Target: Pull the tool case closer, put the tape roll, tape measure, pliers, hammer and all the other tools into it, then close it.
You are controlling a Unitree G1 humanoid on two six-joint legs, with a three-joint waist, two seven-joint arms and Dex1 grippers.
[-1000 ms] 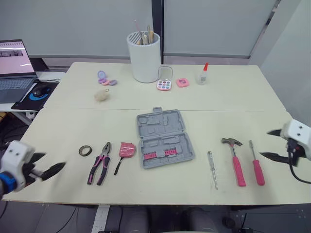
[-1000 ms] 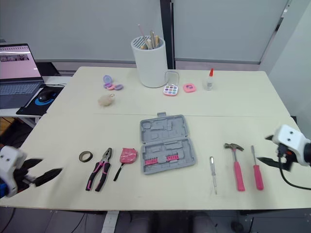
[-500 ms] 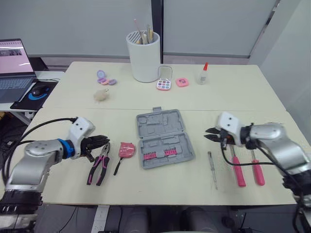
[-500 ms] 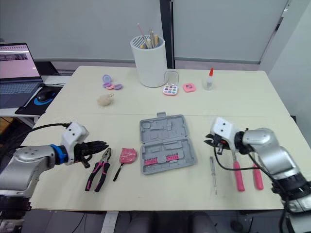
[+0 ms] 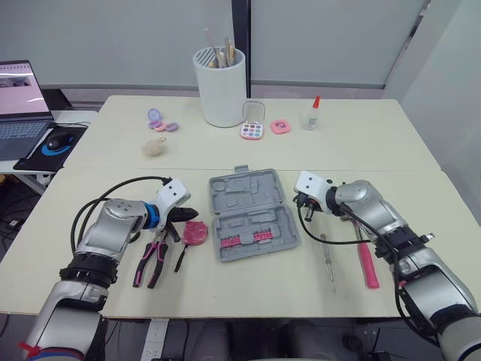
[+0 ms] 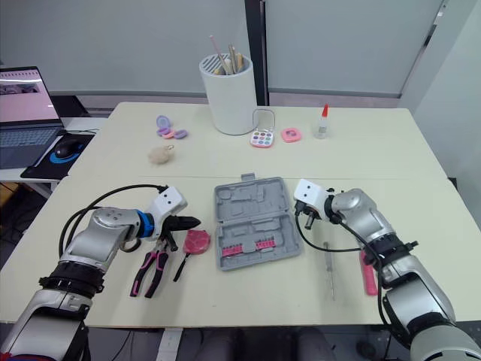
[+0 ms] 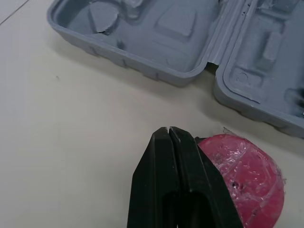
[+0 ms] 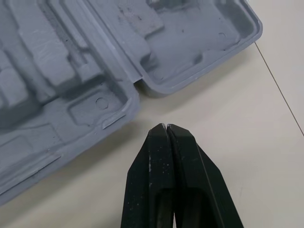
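got tool case (image 5: 252, 214) lying open mid-table | left gripper (image 5: 192, 214) at its 9 o'clock, fingers pressed together, empty, just beside pink tape measure (image 5: 195, 232) | right gripper (image 5: 301, 204) at 3 o'clock, same deal, tips near case edge

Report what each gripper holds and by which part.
Nothing: left gripper shut empty beside the tape measure, right gripper shut empty beside the tool case.
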